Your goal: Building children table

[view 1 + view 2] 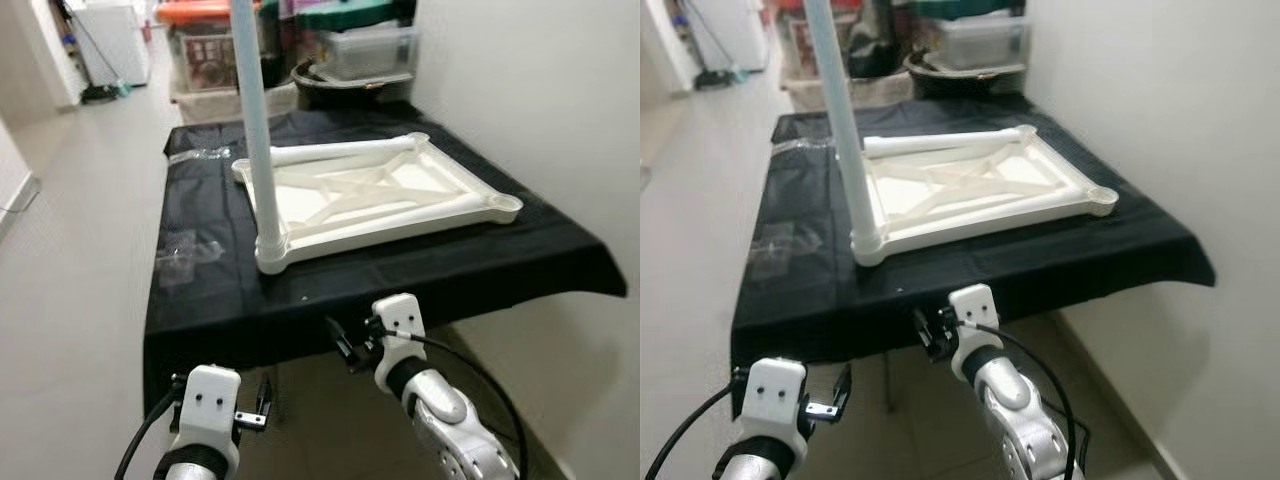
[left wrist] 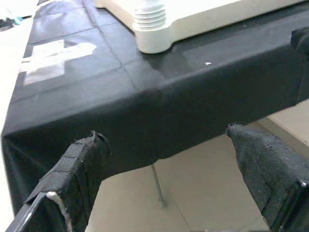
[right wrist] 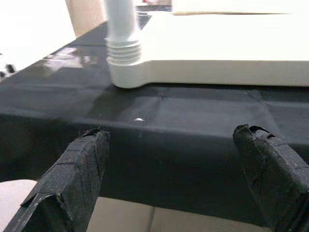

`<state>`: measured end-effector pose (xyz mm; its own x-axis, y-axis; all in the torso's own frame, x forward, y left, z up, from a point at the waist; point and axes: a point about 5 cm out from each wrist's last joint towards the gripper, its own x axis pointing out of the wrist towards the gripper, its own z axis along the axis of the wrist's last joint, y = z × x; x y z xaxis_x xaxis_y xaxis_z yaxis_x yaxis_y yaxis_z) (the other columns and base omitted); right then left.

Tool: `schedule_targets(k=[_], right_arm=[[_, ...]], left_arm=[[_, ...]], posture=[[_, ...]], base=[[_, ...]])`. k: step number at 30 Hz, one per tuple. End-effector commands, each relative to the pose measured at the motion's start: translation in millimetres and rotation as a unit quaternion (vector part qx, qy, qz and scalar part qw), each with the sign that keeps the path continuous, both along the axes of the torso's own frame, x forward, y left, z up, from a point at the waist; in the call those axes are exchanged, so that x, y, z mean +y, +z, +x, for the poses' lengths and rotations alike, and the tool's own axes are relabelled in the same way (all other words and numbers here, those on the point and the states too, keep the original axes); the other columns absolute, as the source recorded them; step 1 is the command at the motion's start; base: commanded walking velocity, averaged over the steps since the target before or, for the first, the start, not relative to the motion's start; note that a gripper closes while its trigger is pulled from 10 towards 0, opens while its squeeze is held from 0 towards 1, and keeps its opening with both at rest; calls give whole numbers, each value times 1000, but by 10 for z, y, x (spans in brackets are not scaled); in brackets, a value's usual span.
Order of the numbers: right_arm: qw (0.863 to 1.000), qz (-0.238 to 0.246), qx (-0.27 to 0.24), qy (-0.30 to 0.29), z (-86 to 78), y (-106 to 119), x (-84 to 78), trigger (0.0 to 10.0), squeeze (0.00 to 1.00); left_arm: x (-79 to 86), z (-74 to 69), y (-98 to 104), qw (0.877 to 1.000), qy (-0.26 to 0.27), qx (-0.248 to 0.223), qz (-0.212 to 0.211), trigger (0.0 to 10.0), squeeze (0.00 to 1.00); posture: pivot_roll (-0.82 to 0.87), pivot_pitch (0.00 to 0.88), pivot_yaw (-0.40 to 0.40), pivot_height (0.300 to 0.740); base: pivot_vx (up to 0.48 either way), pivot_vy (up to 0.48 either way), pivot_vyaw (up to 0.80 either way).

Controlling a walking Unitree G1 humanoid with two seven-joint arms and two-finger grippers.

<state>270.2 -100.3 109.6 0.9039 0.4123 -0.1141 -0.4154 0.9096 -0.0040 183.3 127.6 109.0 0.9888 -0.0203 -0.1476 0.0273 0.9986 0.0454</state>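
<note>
Two silver arms reaching forward from the bottom of the frame, low before the near edge of the counter [image 1: 480,262]. Right end effector [image 1: 345,345] raised at lower centre, just short of the black cloth's hanging front, fingers [image 3: 79,176] spread wide and released, gripping nothing. Left end effector [image 1: 262,400] lower, at the lower left, below the cloth's hem, likewise released with fingers [image 2: 72,176] parted and nothing between them.

Black-draped counter across the middle of the frame, white wall along its right side, pale open floor [image 1: 70,300] broad on the left, bare floor beneath the front edge.

Upturned white tabletop [image 1: 370,195] flat on the cloth at centre, ribbed underside up, its near-left corner close to the counter's front edge. One white leg [image 1: 255,110] standing upright in that near-left corner socket, rising out past the top of the frame. Socket up and ahead of the right end effector, near but apart; farther up and right from the left one.

Clear tape on the cloth at left, beside the tabletop.
</note>
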Motion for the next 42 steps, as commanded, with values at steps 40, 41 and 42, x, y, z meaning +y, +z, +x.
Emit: schedule_targets(k=[40, 41, 42], right_arm=[[995, 0, 1, 99, -36, -66, 196, 10000, 0], [996, 2, 1, 93, -24, -62, 186, 10000, 0], [996, 2, 1, 93, -24, -62, 186, 10000, 0]], left_arm=[[49, 50, -59, 1000, 26, -6, 9, 10000, 0], [56, 57, -37, 999, 27, -12, 13, 10000, 0], [56, 57, -37, 999, 27, -12, 13, 10000, 0]], posture=[[-7, 0, -1, 740], [-7, 0, -1, 740], [-7, 0, -1, 740]], base=[[0, -107, 298], [0, 0, 794], [0, 0, 794]])
